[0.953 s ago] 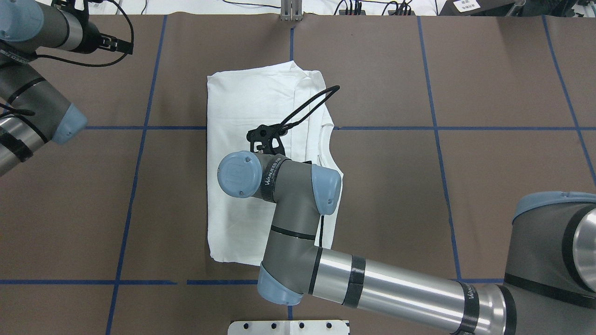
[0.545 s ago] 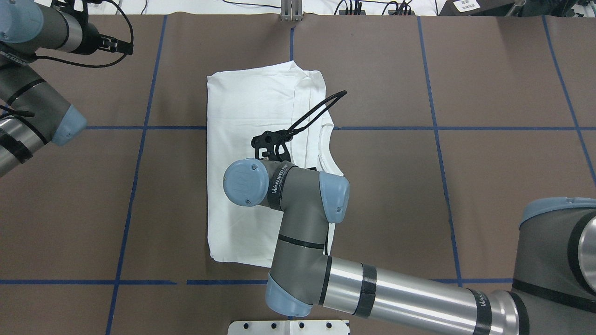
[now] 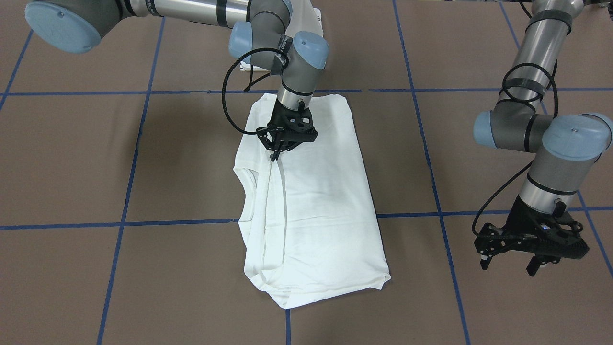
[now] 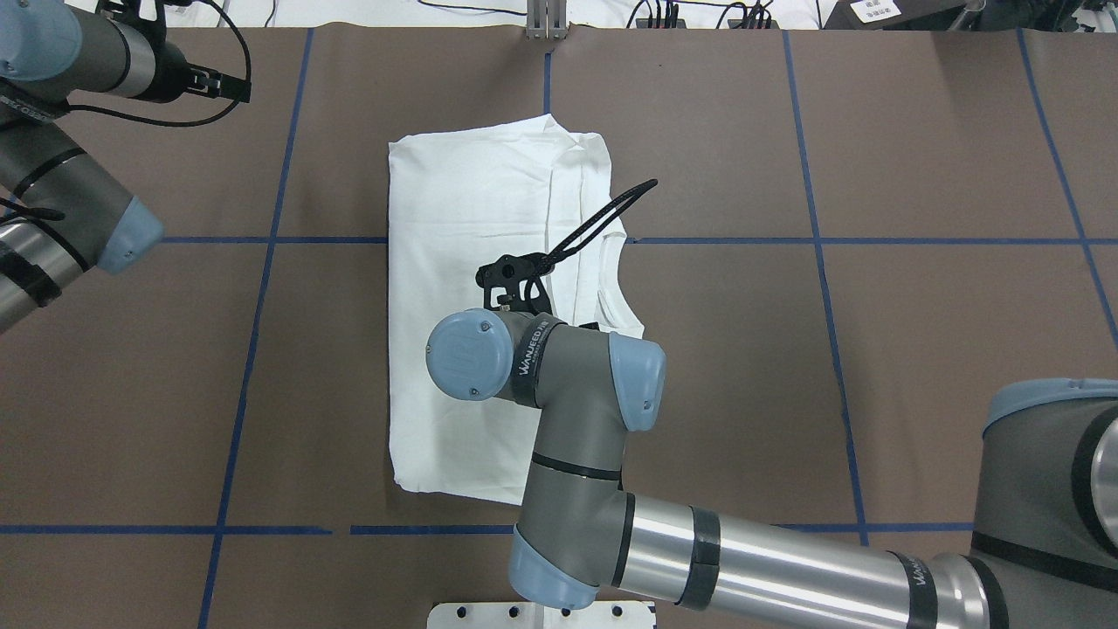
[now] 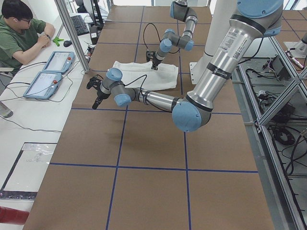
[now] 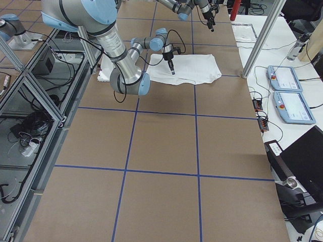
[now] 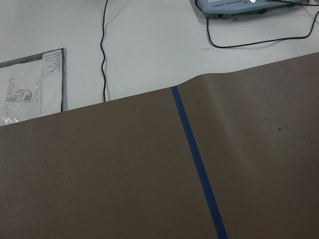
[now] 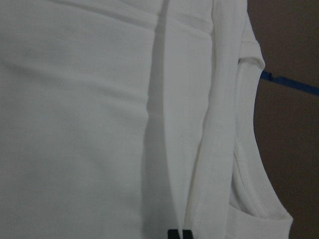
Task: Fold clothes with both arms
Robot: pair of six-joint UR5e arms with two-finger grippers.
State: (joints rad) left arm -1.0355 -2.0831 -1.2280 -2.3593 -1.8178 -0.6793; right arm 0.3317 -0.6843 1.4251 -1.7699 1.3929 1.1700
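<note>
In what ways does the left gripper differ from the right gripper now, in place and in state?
The left gripper is open, fingers spread wide; the right gripper is shut, fingers drawn to a point. The left gripper hangs over the table, apart from the shirt; the right gripper has its tips at a folded edge of the shirt. Whether it pinches cloth is unclear. Both are black, with two fingers.

White T-shirt [image 3: 316, 206] folded into a long rectangle, flat on the table [image 3: 143, 158], collar [image 3: 246, 191] at one edge. Right gripper [image 3: 279, 152] pinches a fold; left gripper [image 3: 510, 262] hangs open, well apart.
</note>
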